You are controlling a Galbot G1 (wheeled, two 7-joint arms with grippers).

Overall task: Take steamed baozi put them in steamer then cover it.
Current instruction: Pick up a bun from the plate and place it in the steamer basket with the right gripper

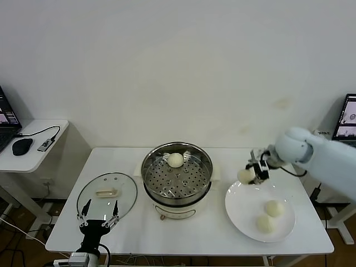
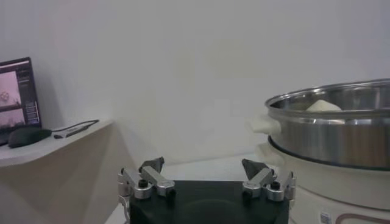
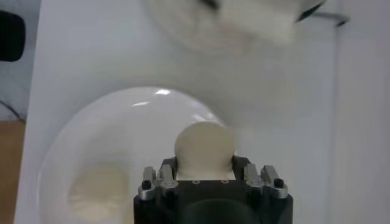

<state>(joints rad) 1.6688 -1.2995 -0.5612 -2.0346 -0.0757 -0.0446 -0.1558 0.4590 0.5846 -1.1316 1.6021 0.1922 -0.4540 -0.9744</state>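
Observation:
The steel steamer (image 1: 177, 189) stands mid-table with one cream baozi (image 1: 176, 160) on its perforated tray; in the left wrist view its rim (image 2: 329, 100) shows with that bun's top (image 2: 323, 106). My right gripper (image 1: 251, 174) is shut on another baozi (image 1: 245, 176), (image 3: 204, 146), held just above the far left rim of the white plate (image 1: 239, 214). Two more baozi (image 1: 274, 208), (image 1: 265, 223) lie on the plate. The glass cover (image 1: 107, 192) rests flat on the table left of the steamer. My left gripper (image 1: 100, 214), (image 2: 204, 171) hovers open at the table's front left, near the cover.
A side desk (image 1: 33, 147) at the far left carries a mouse (image 1: 22, 146) and a laptop (image 1: 6, 119). A monitor (image 1: 347, 117) stands at the far right. The table's front edge (image 1: 183, 250) runs just below the plate and cover.

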